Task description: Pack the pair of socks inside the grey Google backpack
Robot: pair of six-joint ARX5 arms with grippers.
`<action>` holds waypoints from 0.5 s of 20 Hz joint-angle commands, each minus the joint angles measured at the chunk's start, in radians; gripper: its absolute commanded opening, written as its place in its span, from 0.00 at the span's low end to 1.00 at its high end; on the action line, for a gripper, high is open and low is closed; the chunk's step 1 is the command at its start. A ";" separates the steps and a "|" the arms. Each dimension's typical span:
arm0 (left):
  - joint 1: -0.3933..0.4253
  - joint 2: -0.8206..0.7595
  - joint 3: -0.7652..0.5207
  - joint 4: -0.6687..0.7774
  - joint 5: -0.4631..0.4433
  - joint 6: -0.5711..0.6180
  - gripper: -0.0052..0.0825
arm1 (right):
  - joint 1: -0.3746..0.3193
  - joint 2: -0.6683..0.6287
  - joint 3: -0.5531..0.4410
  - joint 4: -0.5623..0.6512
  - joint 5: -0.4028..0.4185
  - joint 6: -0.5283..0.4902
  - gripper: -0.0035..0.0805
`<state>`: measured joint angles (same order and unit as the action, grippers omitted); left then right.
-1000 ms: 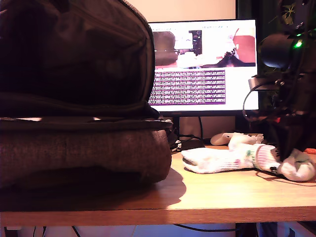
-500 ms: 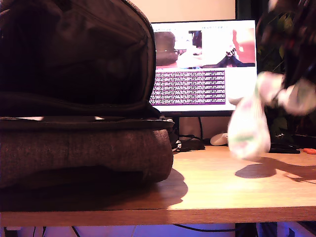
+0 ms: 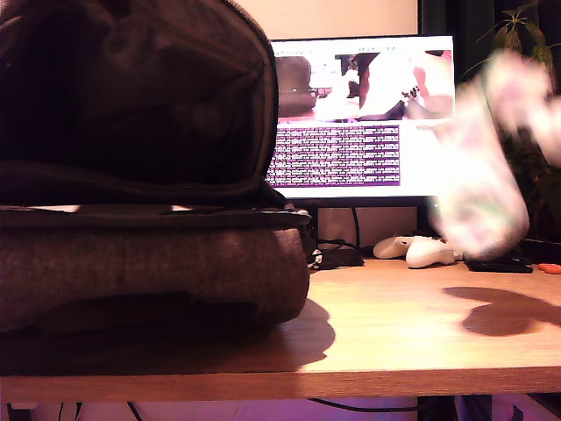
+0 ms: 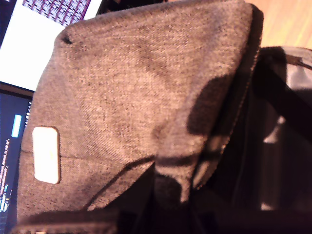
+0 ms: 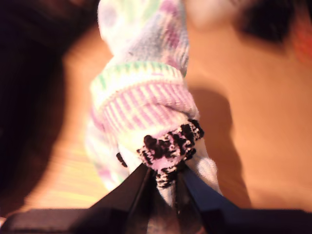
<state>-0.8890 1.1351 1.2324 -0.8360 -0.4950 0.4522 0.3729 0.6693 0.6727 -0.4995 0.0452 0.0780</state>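
Socks, a bundled pair of thick white knitted ones (image 5: pixel 146 97), hang limp above the wooden table (image 3: pixel 394 333), well apart from the grey woven backpack (image 4: pixel 141 92), pinched at the dark-flecked cuff by my second end effector (image 5: pixel 163 178); soft, light, probably swinging.

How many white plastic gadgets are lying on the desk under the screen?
2. Both white plastic gadgets lie side by side below the monitor, towards the exterior view's right: one nearer the stand, the other beside it. The blurred, lifted socks may hide more.
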 commanded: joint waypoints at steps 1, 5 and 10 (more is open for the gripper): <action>-0.007 0.003 0.000 0.052 0.025 0.000 0.03 | 0.065 -0.061 -0.066 0.044 0.019 -0.003 0.03; -0.007 0.003 0.000 0.066 0.064 0.001 0.03 | 0.241 -0.151 -0.161 0.138 0.072 -0.037 0.03; -0.007 0.003 0.020 0.077 0.072 0.002 0.03 | 0.464 -0.095 -0.227 0.338 0.124 -0.182 0.03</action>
<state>-0.8875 1.1351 1.2324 -0.7914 -0.4450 0.4522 0.8089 0.5621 0.4530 -0.2005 0.1593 -0.0616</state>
